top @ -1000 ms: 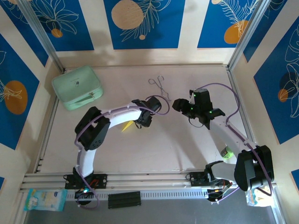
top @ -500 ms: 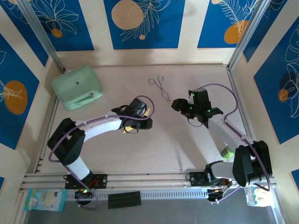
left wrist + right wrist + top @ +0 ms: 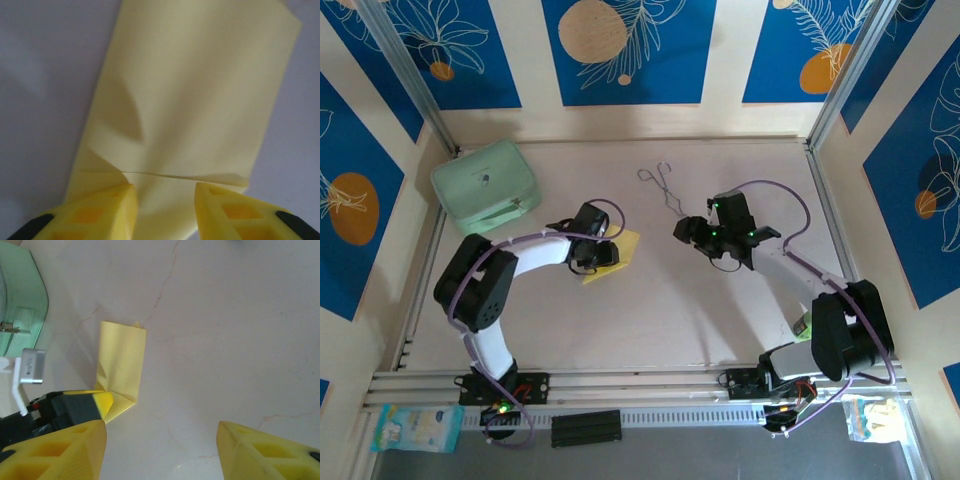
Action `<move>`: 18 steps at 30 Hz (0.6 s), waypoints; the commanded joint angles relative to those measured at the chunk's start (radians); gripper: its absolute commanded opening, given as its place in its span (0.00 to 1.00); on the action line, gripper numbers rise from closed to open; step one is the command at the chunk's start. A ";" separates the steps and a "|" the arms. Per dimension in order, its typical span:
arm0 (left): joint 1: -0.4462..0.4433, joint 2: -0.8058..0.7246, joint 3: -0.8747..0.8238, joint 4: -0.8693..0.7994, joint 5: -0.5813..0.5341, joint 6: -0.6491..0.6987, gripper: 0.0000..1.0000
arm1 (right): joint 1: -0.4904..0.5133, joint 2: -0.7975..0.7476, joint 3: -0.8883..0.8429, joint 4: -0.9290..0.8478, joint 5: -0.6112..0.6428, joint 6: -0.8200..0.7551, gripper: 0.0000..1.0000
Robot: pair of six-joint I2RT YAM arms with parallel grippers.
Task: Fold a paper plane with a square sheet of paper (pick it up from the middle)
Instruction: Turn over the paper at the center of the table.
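Note:
The square sheet of paper [image 3: 620,254] lies on the table folded into a narrow yellow strip [image 3: 195,100], with a creased fold line across its near end. My left gripper [image 3: 601,250] sits low at that near end [image 3: 164,192]. Its jaws are partly apart, one finger on each side of the strip's middle, with paper flat beneath them. My right gripper [image 3: 682,229] hovers to the right of the paper with its jaws wide apart [image 3: 161,432] over bare table. From the right wrist, the strip [image 3: 122,360] lies ahead on the left, with a left fingertip [image 3: 103,402] at its corner.
A mint-green case [image 3: 485,187] stands at the back left, also visible at the left edge of the right wrist view [image 3: 20,295]. Thin metal tongs [image 3: 665,186] lie at the back middle. A small green object [image 3: 807,327] sits by the right arm's base.
The left arm has swung round and its gripper has drawn back left along the paper, leaving more of the yellow strip showing. The right gripper has drifted slightly left toward the paper.

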 commanded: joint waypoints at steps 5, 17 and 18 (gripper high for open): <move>0.010 0.038 0.015 -0.018 0.029 0.038 0.37 | 0.020 0.032 0.040 -0.006 -0.022 0.023 0.60; -0.104 0.047 -0.004 0.089 0.213 -0.030 0.29 | 0.076 0.123 0.022 0.042 -0.074 0.159 0.53; -0.111 0.050 -0.002 0.095 0.219 -0.038 0.29 | 0.087 0.145 0.029 0.044 -0.084 0.162 0.50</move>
